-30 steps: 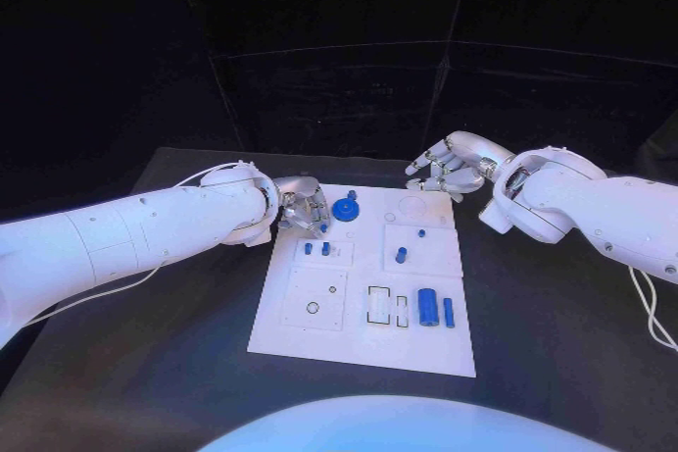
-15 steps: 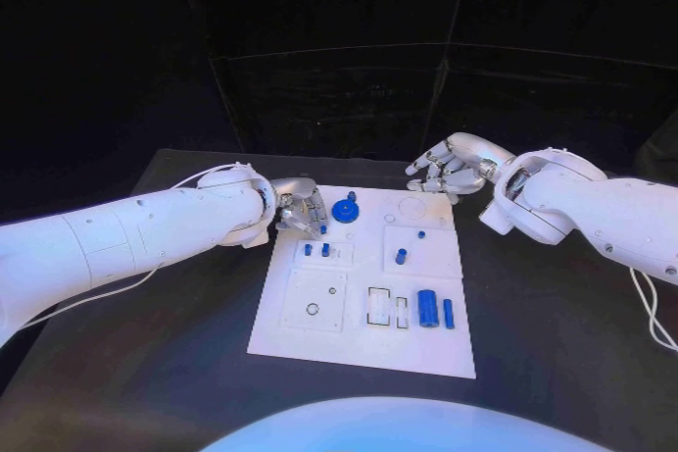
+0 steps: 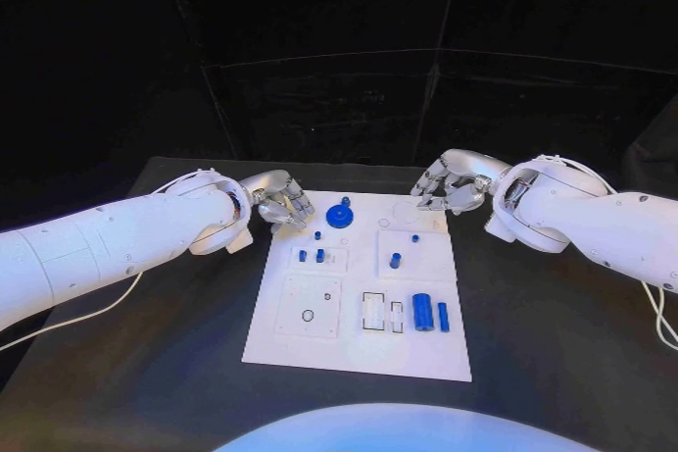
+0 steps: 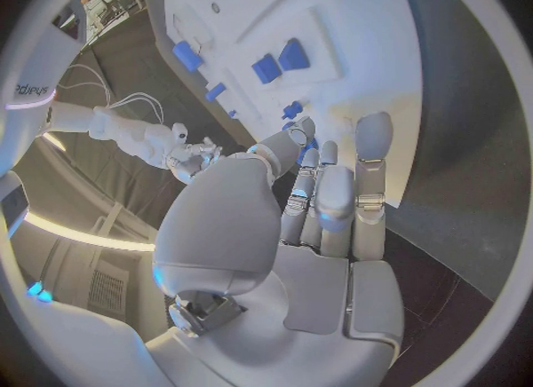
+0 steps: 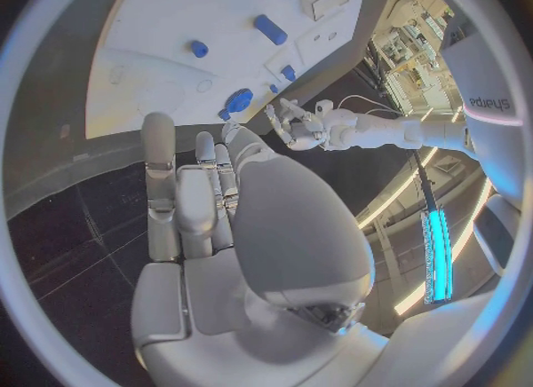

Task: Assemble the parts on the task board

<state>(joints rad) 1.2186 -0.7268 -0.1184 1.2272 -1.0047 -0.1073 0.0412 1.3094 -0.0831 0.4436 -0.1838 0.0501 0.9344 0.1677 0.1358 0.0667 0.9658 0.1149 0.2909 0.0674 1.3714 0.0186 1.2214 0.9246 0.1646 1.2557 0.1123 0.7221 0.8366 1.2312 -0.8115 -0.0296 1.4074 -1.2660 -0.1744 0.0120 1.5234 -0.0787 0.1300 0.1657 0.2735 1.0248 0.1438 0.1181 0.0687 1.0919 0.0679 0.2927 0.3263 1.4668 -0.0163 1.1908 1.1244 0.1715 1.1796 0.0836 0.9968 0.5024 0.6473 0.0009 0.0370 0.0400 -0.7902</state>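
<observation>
Both hands hover empty at the white plastic task board's (image 3: 361, 285) far edge.
Your left robot hand (image 3: 283, 199), fingers loosely apart and grasping nothing, sits at nine o'clock of the round blue knob-topped part (image 3: 339, 215); a careless reach could topple it, while the right robot hand (image 3: 450, 189) waits released.

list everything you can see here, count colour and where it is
task board: one, white, middle of the table
table: one, black, under the board
round part: one, blue, far end of the board, near the left robot hand
small pegs: two, blue, side by side in the far left block
small pieces: two, blue, in the far right block
long parts: two, blue, one thick and one thin, lying side by side at the near right of the board
left robot hand: one, silver, at the board's far left corner, holding nothing I can see
right robot hand: one, silver, at the board's far right corner, fingers curled, nothing visible in it
</observation>
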